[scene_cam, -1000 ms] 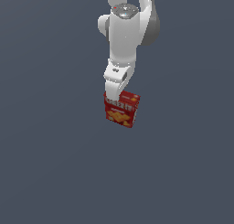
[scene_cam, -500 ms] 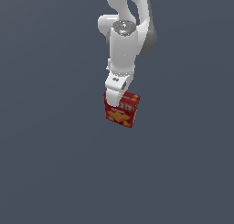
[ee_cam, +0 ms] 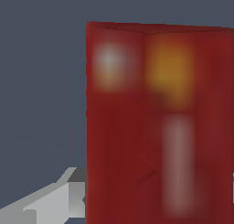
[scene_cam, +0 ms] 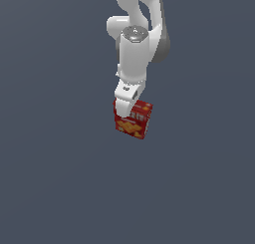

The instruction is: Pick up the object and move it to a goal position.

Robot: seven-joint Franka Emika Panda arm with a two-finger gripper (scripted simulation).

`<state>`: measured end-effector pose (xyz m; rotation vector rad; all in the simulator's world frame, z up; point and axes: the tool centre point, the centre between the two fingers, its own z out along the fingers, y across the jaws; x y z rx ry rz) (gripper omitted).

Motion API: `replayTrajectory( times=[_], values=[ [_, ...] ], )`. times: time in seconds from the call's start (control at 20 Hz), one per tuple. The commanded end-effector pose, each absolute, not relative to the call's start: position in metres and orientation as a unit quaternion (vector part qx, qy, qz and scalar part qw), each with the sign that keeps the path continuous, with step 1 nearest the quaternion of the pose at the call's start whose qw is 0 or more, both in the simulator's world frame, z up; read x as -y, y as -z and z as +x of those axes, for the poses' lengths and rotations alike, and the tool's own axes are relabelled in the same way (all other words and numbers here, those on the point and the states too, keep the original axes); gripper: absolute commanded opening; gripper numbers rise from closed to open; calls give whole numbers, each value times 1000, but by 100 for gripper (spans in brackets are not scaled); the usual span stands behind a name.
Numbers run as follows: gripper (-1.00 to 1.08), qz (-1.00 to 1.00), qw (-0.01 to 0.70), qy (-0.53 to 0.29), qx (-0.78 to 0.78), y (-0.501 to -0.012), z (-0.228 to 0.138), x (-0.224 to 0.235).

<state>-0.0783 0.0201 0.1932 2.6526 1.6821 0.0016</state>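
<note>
The arm has swung slightly, jaws clamped on the Cheez-It cracker box (scene_cam: 133,119); it barely shifts, so the carry to goal has yet to begin.

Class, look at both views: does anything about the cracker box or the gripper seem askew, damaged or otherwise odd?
Only slightly. In the exterior view the cracker box is tilted, not square to the frame, with the gripper at its upper corner on the exterior view's left. No dents, tears or spills show. The wrist view is too blurred to judge the print.
</note>
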Motion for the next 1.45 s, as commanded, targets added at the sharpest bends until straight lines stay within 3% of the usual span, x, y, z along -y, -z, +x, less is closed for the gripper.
replayTrajectory(
  times=[0.0, 0.45, 1.05, 1.4],
  values=[
    [-100, 844, 0, 0, -536, -192, -78, -20],
    [-100, 844, 0, 0, -536, -197, -79, -29],
    [-100, 844, 1, 0, -536, -233, -86, -111],
    [-100, 844, 0, 0, -536, -242, -87, -130]
  ],
)
